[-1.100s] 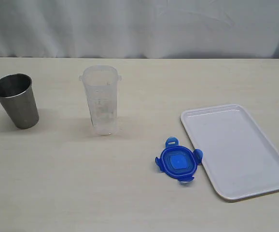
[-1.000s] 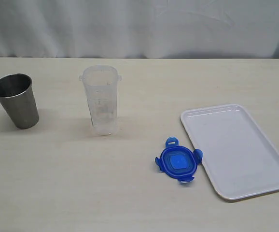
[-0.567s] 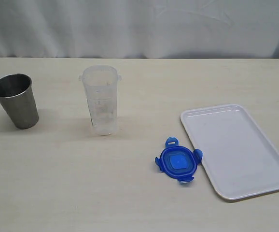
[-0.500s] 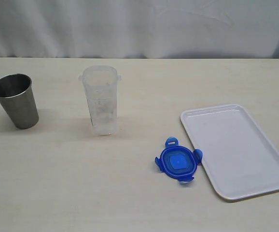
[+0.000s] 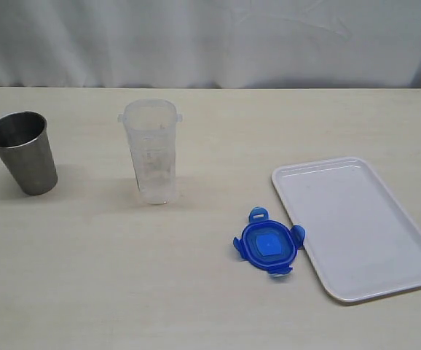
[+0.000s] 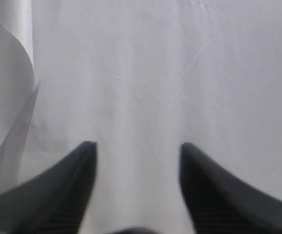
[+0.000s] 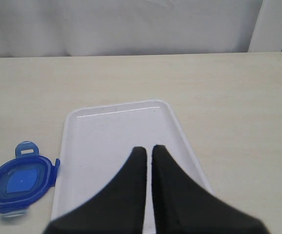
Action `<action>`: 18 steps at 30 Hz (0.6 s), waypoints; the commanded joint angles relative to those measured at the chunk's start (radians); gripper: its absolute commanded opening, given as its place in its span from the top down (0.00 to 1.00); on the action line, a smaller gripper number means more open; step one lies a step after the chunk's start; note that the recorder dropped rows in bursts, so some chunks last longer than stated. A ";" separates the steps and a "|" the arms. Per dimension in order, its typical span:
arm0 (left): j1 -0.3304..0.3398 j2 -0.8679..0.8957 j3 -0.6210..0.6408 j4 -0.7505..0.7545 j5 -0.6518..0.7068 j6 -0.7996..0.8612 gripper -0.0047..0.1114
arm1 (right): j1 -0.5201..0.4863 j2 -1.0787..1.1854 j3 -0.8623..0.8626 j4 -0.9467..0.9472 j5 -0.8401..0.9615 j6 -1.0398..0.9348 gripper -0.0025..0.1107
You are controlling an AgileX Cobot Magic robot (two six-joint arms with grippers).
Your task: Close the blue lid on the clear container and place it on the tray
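The blue lid lies flat on the table, right against the white tray's near left edge. The clear container stands upright and uncovered, left of centre. Neither gripper shows in the exterior view. In the right wrist view my right gripper is shut with nothing in it, hanging over the tray, with the lid off to one side. My left gripper is open and faces only the white curtain.
A grey steel cup stands at the far left of the table. A white curtain hangs behind the table's far edge. The tray is bare.
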 commanded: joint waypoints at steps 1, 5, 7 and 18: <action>0.001 0.287 -0.063 0.028 -0.115 0.013 0.06 | -0.001 -0.004 0.002 0.005 0.000 0.000 0.94; 0.001 0.439 -0.089 0.012 -0.318 0.011 0.06 | -0.001 -0.004 0.002 0.005 0.000 0.000 0.94; 0.001 0.480 -0.102 0.014 -0.295 -0.025 0.06 | -0.001 -0.004 0.002 0.005 0.000 0.000 0.94; 0.001 0.912 -0.120 -0.130 -0.268 0.111 0.06 | -0.001 -0.004 0.002 0.005 0.000 0.000 0.94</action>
